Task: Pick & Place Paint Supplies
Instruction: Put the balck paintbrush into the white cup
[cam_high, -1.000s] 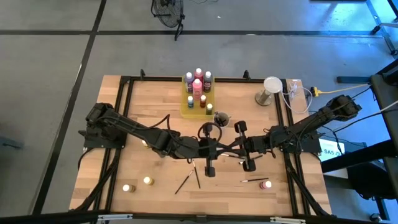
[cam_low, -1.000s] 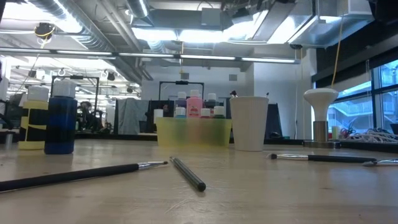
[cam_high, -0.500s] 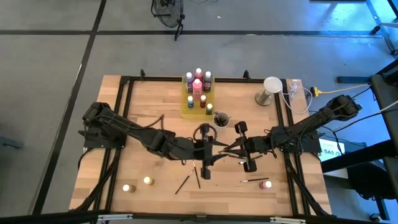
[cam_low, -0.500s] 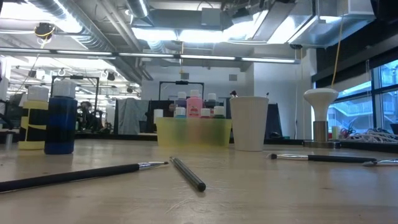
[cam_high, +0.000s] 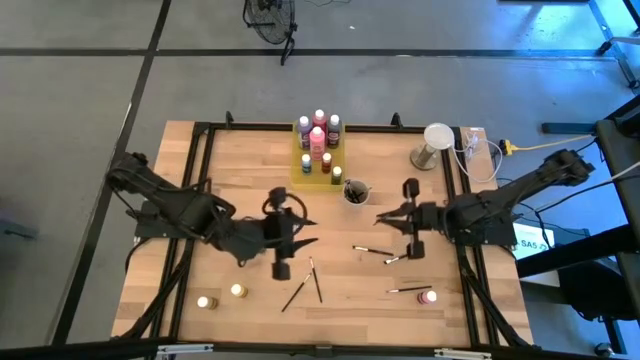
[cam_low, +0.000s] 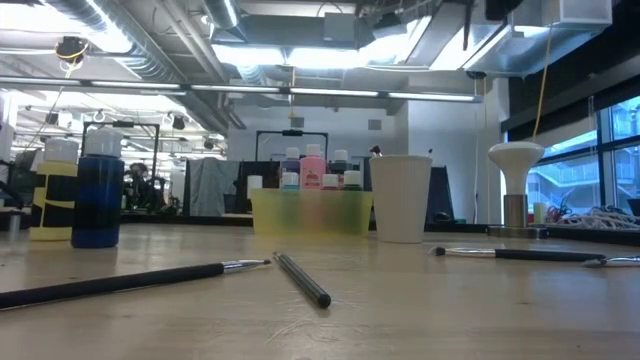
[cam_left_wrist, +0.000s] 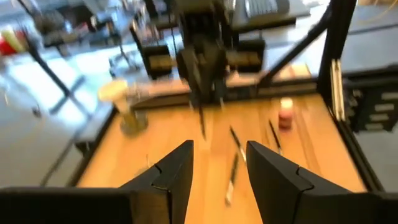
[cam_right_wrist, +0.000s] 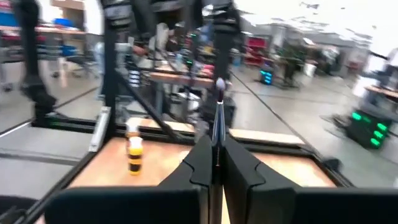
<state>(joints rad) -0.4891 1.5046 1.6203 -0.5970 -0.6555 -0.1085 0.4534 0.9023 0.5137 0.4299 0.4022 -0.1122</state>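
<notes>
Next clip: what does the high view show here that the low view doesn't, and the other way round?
Only the high view: both arms above the table, the left gripper open and empty, the right gripper shut (on a thin brush, by its wrist view), and a pink-capped bottle near the front edge.
Only the low view: the room behind the table and its ceiling lights.
Both: the yellow tray of paint bottles, the cup beside it, and the loose brushes on the wood.

Tray (cam_high: 299, 172): see-through yellow, at the far middle of the wooden table (cam_high: 240, 170).
Cup (cam_high: 356, 190): small and round, just beside the tray's near right corner.
Lamp (cam_high: 436, 138): white-domed, at the far right.
Fan (cam_high: 268, 18): on the floor beyond the table.
</notes>
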